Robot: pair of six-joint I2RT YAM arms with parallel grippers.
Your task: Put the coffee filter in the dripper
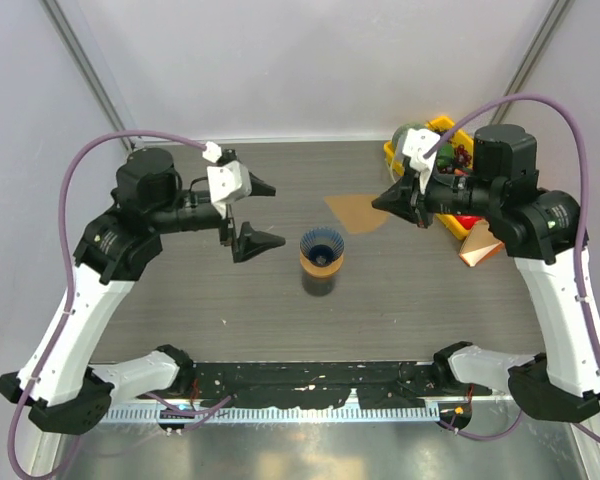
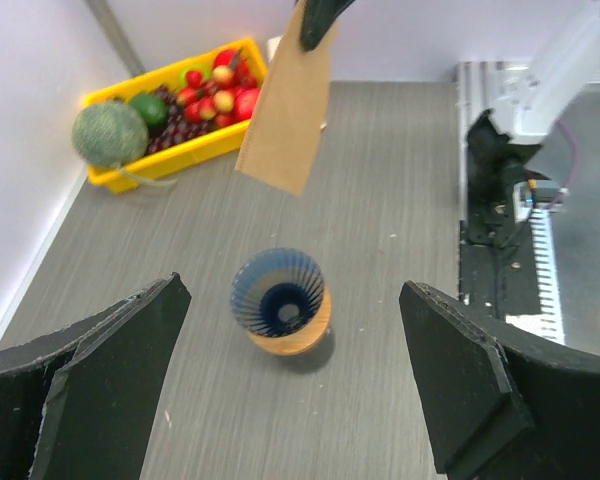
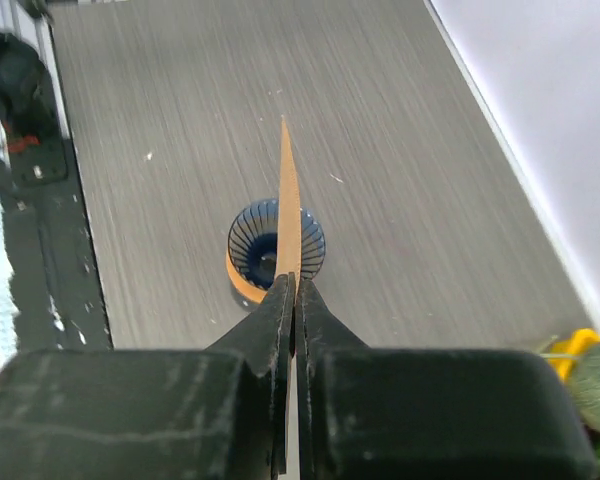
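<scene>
The dark blue ribbed dripper (image 1: 322, 247) sits in an orange-brown cup (image 1: 320, 274) at mid table; it also shows in the left wrist view (image 2: 278, 293) and the right wrist view (image 3: 262, 243). My right gripper (image 1: 388, 202) is shut on the flat tan coffee filter (image 1: 356, 213) and holds it in the air, up and right of the dripper. The filter hangs at the top of the left wrist view (image 2: 286, 115) and shows edge-on in the right wrist view (image 3: 289, 215). My left gripper (image 1: 263, 213) is open and empty, left of the dripper.
A yellow tray (image 1: 442, 132) of toy fruit with a green melon (image 2: 110, 133) stands at the back right by the wall. An orange-and-white box (image 1: 480, 246) lies under the right arm. The black base rail (image 1: 310, 382) runs along the near edge.
</scene>
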